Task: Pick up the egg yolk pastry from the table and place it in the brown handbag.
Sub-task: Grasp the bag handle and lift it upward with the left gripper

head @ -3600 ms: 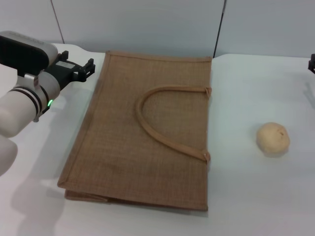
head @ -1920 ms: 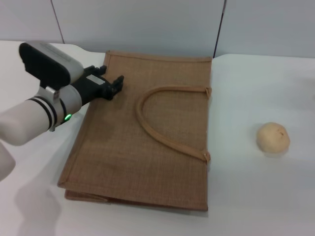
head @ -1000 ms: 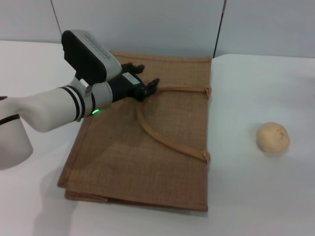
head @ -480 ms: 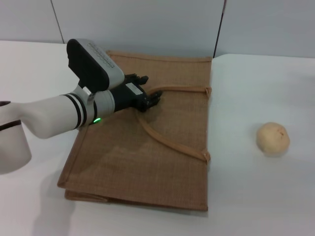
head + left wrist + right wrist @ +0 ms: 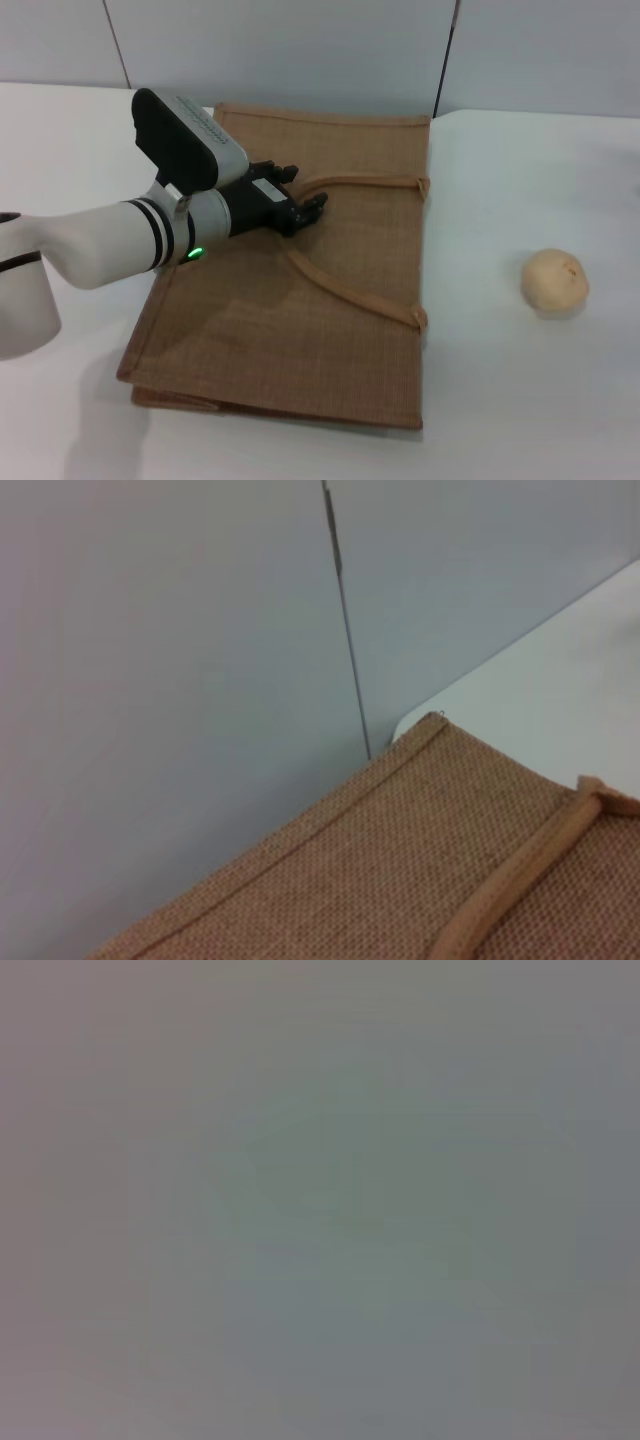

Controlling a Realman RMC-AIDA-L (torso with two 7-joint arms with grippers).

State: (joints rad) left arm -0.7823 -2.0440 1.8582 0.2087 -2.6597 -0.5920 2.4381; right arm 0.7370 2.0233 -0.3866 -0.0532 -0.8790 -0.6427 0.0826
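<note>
Pale beige-yellow, matte: the egg yolk pastry (image 5: 555,281) — a small round bun with a tiny dimple on top, sitting alone on the table (image 5: 520,400), well apart from the bag and to its right.

Tan-brown woven jute: the brown handbag (image 5: 330,330), lying flat on the table, its near lower corner showing a second layer beneath. One strap handle (image 5: 350,285) arches across the upper face; the left wrist view catches a short run of that strap (image 5: 520,880) and the bag's stitched far edge (image 5: 330,810).

The left gripper (image 5: 305,210) — black, at the end of a white arm with a green light — rests over the bag at the top of the handle's curve. Its fingertips crowd around the strap there; they are apart, not closed on it.

Surface: smooth white tabletop. Room: plain grey wall panels (image 5: 300,50) behind, with a dark vertical seam (image 5: 447,55) between them.

No readable writing or labels anywhere.

The right wrist view is a featureless grey blur; the right gripper appears in no view.
</note>
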